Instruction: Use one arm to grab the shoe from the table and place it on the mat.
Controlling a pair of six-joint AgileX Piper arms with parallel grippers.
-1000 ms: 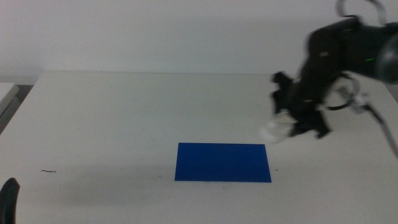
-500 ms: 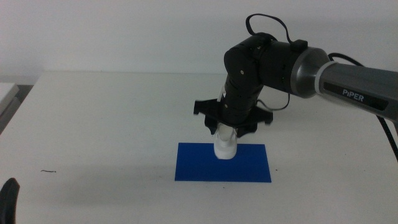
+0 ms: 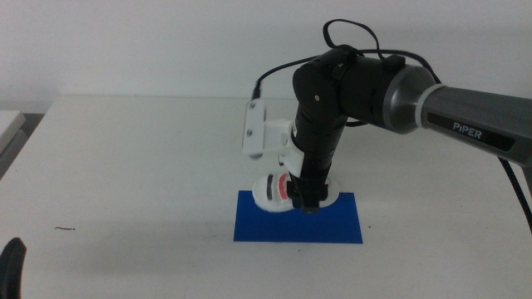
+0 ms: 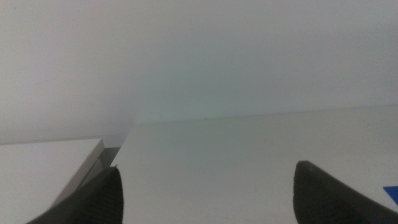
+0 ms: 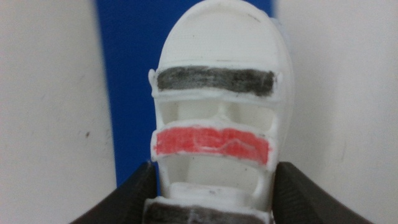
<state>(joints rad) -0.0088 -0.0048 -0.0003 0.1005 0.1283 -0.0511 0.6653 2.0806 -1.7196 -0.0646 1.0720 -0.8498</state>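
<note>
My right arm [image 3: 465, 104] comes in from the right and bends down over the table [image 3: 125, 166]. Its gripper [image 3: 304, 198] is shut on the heel end of the shoe [image 3: 272, 192], a white sandal with dark and red straps. The shoe is at the far edge of the dark-blue mat [image 3: 298, 218], toe to the left. I cannot tell if it touches the mat. In the right wrist view the jaws of the gripper [image 5: 211, 202] press both sides of the shoe [image 5: 217, 74], with the mat [image 5: 127, 68] under it and to one side. My left gripper [image 4: 205, 193] is open and empty, high at the front left [image 3: 10, 264].
The white table [image 5: 50, 106] stretches wide around the mat. A small dark mark [image 3: 65, 228] lies near the front left. The table's left edge and a second white surface [image 4: 43, 162] show in the left wrist view. A black cable [image 3: 349, 33] loops above the right arm.
The right arm swung in from the right with the shoe. Since half a second ago its wrist has turned and the shoe has gone from hanging upright to lying low at the mat's far edge.
</note>
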